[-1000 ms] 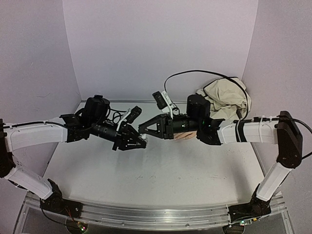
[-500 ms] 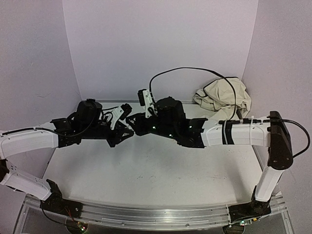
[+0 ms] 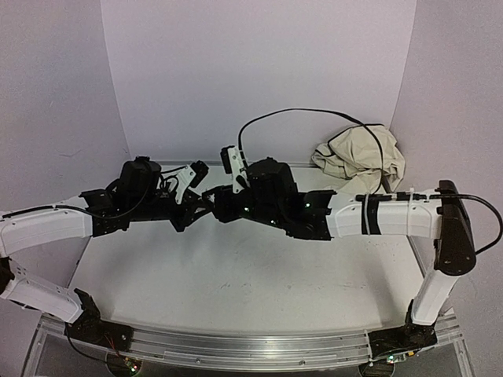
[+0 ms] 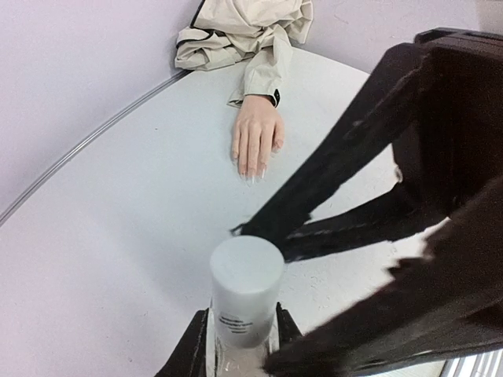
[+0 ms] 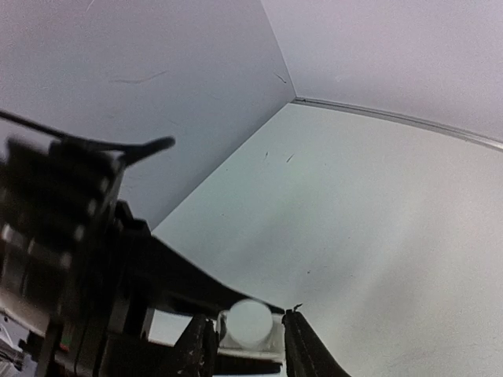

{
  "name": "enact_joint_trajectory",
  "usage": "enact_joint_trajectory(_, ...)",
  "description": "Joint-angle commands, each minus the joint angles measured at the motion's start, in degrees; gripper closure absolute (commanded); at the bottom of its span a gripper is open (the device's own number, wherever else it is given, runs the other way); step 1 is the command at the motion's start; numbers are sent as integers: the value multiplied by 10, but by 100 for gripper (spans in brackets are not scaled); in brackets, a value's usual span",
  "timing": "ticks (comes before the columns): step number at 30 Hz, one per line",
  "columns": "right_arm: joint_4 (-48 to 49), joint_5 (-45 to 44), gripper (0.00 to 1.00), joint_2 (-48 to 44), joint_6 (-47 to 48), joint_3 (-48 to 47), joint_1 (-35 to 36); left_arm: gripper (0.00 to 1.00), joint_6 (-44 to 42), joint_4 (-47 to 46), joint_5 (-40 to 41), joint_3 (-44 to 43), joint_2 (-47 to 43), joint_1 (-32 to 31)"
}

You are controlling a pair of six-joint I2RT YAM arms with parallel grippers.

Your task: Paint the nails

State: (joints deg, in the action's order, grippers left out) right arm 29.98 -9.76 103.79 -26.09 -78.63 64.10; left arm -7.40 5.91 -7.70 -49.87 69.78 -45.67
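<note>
The right jaws, already open a moment ago, now stand parted astride the cap (image 5: 250, 322) of the bottle (image 4: 246, 290) gripped in the left jaws. Uncapping appears next. The nails (image 4: 253, 174) beyond the jaws look unpainted.

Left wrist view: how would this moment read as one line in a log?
left gripper: shut on bottle | right gripper: jaws flank bottle top, grip unclear | mannequin hand: flat on table, apart

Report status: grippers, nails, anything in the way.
Left gripper shut on white bottle. Right gripper straddling its cap, grip unclear. Nails pale, mannequin hand flat beyond, untouched. Nothing lies between.
</note>
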Motion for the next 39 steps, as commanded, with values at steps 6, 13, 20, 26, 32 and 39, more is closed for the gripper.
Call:
enact_joint_trajectory(6, 90, 214, 39, -137, 63, 134, -80, 100, 15, -46, -69, -34, 11, 7)
enact_joint_trajectory(13, 193, 333, 21, -214, 46, 255, -139, 100, 30, -46, -220, -52, 42, 7)
enact_joint_trajectory(20, 235, 489, 25, -170, 31, 235, -141, 100, 35, -46, -398, -72, 70, 6)
enact_joint_trajectory(26, 268, 564, 43, -117, 3, 197, -141, 100, 40, -46, -448, -77, 84, 2)
enact_joint_trajectory(32, 296, 594, 58, -88, -18, 176, -141, 100, 36, -45, -458, -74, 82, -1)
enact_joint_trajectory(39, 313, 629, 76, -60, -36, 161, -140, 100, 34, -46, -459, -74, 80, -2)
